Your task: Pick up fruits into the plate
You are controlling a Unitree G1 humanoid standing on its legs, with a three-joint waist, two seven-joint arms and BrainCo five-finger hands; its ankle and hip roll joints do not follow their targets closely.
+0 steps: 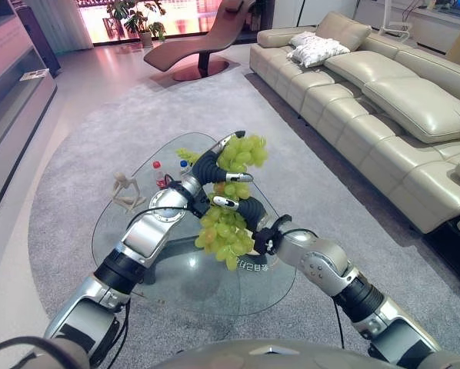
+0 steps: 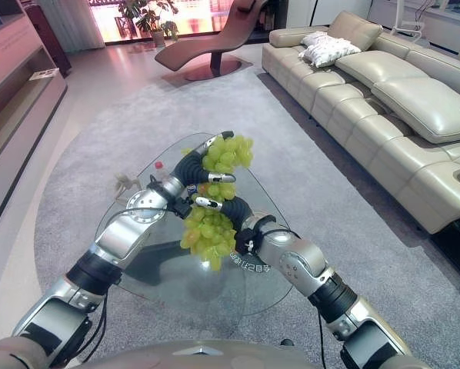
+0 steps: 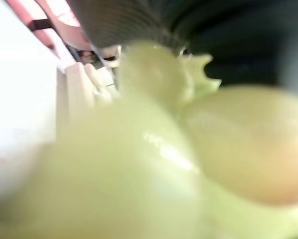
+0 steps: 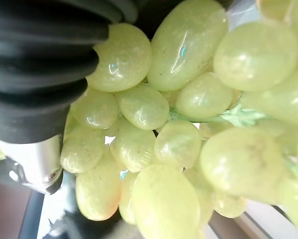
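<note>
Green grapes (image 1: 228,231), only the right robot hand gripping

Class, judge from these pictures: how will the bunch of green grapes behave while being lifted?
The bunch of green grapes probably hangs floppily, drooping below the right robot hand. Its glossy round berries look slippery, and loose ones would likely roll on the glass table.

Both eye views look down from the head onto the same glass table (image 1: 184,284) and sofa (image 1: 384,115), slightly offset. Each wrist view sits extremely near the green grapes (image 4: 189,129), pressed against them
</note>
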